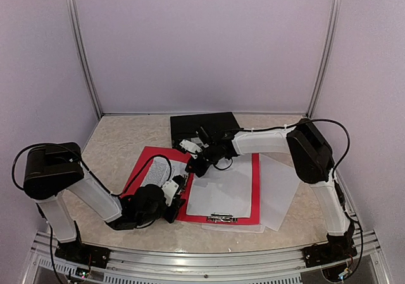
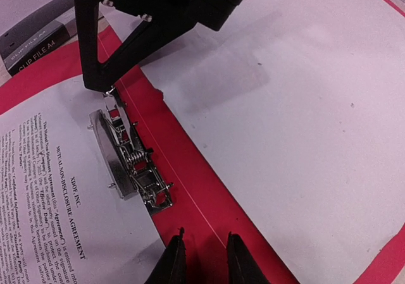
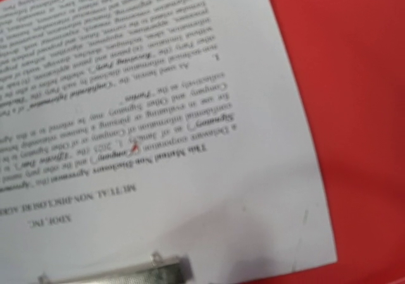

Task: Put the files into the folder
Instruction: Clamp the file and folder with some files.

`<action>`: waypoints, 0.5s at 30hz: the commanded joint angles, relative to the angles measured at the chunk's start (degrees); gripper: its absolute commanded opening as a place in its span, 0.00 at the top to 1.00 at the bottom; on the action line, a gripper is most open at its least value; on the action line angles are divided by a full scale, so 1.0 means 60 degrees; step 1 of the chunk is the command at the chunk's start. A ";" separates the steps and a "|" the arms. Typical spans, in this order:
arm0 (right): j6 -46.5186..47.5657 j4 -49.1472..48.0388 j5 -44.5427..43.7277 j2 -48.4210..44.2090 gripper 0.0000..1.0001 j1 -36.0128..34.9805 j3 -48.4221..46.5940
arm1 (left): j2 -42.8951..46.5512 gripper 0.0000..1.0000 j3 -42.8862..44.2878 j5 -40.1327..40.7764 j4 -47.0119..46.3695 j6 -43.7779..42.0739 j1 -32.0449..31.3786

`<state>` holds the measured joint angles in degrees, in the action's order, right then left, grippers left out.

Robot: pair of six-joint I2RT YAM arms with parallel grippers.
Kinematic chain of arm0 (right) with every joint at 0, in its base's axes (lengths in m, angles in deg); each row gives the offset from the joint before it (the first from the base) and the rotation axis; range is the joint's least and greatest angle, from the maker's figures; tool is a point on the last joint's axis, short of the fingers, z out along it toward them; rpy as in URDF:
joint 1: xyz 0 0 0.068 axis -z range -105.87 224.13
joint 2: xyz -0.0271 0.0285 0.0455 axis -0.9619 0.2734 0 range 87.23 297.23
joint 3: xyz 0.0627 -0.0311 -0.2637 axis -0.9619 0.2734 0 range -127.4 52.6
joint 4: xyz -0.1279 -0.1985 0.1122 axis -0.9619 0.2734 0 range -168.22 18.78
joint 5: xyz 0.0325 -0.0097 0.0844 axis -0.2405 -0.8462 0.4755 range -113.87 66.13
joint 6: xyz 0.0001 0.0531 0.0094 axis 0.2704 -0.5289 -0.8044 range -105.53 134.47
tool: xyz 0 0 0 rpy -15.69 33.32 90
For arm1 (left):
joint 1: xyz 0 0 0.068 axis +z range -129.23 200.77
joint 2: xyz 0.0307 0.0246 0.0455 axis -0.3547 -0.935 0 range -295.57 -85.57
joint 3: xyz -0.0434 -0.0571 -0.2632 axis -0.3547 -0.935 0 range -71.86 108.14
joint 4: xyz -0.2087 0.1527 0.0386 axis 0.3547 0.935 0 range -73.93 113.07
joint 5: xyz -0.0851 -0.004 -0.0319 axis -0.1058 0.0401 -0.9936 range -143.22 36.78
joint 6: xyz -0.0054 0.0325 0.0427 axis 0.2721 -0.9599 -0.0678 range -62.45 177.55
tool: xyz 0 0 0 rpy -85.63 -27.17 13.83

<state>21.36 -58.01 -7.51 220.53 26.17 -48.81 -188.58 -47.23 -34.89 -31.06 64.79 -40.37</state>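
The red folder (image 1: 255, 189) lies open on the table. A printed sheet (image 1: 155, 170) rests on its left half and a blank sheet (image 1: 221, 192) on its right half. My left gripper (image 2: 205, 259) hovers low over the red spine (image 2: 190, 189), its jaws a little open with nothing between them. Ahead of it a metal clip mechanism (image 2: 130, 160) sits on the edge of the printed sheet (image 2: 44, 195). My right gripper (image 2: 107, 85) is shut, its tip at the far end of that mechanism. The right wrist view shows only the printed sheet (image 3: 158, 107), the folder (image 3: 354, 75) and the clip (image 3: 126, 274).
More white sheets (image 1: 278, 192) lie partly under the folder's right edge. A black clip-file case (image 1: 202, 126) rests behind the folder. A second metal clip (image 1: 219, 218) sits at the folder's near edge. Pale lavender walls enclose the table on three sides.
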 commanded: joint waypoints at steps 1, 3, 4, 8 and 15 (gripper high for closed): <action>-0.0808 0.0989 -0.1044 0.0211 1.00 0.0131 0.1154 | 0.0039 0.78 0.0254 -0.0311 0.0369 -0.0049 -0.0006; -0.1042 0.0806 -0.1072 0.0109 1.00 0.0089 0.1352 | -0.0010 0.75 0.0380 -0.0356 0.0348 -0.0030 0.0036; -0.1121 0.0708 -0.1070 0.0052 1.00 0.0072 0.1446 | -0.0014 0.74 0.0434 -0.0340 0.0364 -0.0020 0.0054; -0.1596 0.0423 -0.0990 -0.0059 1.00 0.0011 0.1723 | -0.0078 0.67 0.0690 -0.0274 0.0418 0.0058 0.0191; -0.1563 0.0483 -0.0956 -0.0045 1.00 -0.0004 0.1687 | 0.0088 0.61 0.0839 0.0327 0.0706 -0.0153 0.0201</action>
<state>13.10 -64.77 -9.15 217.51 26.15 -41.95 -188.66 -42.64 -35.05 -28.88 64.75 -39.52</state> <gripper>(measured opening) 0.004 0.391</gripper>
